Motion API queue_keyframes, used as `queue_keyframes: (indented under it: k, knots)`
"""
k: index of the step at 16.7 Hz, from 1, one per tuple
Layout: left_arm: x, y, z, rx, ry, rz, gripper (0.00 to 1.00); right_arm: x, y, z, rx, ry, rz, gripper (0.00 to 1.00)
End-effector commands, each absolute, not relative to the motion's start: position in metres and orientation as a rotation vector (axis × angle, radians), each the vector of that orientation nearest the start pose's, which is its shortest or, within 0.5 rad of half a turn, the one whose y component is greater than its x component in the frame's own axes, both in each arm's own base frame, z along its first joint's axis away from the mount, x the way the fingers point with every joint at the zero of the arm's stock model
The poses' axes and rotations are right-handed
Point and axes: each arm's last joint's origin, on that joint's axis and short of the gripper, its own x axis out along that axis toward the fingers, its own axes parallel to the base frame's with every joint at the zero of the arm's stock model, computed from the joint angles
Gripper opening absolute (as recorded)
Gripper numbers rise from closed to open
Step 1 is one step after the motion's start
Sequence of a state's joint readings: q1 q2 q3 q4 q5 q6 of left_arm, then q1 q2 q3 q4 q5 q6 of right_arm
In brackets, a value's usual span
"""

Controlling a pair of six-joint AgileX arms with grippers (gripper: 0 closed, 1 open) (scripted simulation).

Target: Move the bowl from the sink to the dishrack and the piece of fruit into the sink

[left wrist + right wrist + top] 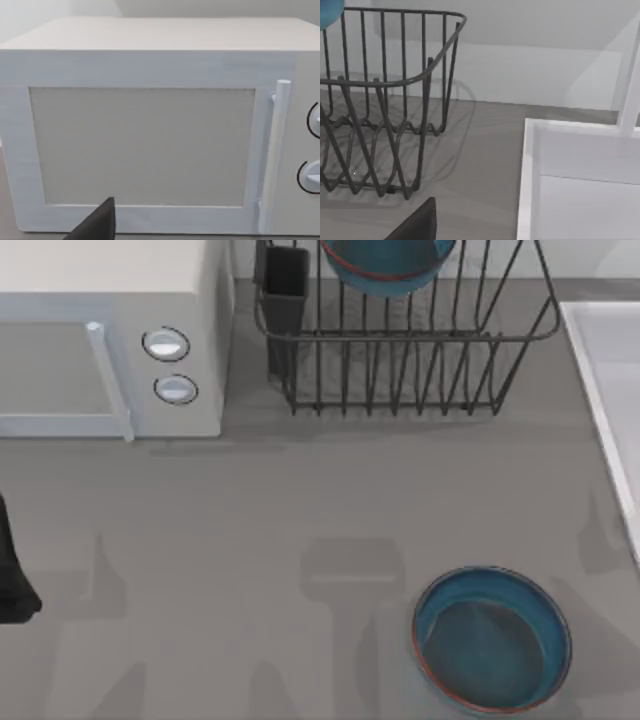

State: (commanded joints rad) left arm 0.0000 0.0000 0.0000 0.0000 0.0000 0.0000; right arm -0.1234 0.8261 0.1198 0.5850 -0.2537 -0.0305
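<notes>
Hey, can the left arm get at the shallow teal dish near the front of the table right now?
Probably yes. The left arm sits at the table's left edge, and bare tabletop lies between it and the shallow teal dish. Nothing stands in the way, though the dish sits towards the right side, so it's a long stretch.

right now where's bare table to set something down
The grey table is bare between the white microwave, the dark wire dishrack and the shallow teal dish. It is crowded along the back, where the deep teal-blue bowl sits in the rack beside the white-rimmed sink.
</notes>
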Motion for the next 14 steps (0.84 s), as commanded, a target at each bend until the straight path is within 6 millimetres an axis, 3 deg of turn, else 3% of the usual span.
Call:
queue_keyframes:
  k: [6, 14]
  knots:
    - [0.106, -0.001, 0.160, 0.000, 0.000, 0.000, 1.00, 0.120, -0.002, 0.167, -0.023, 0.031, 0.056, 1.00]
    - [0.106, -0.001, 0.160, 0.000, 0.000, 0.000, 1.00, 0.106, -0.001, 0.160, 0.000, 0.000, 0.000, 1.00]
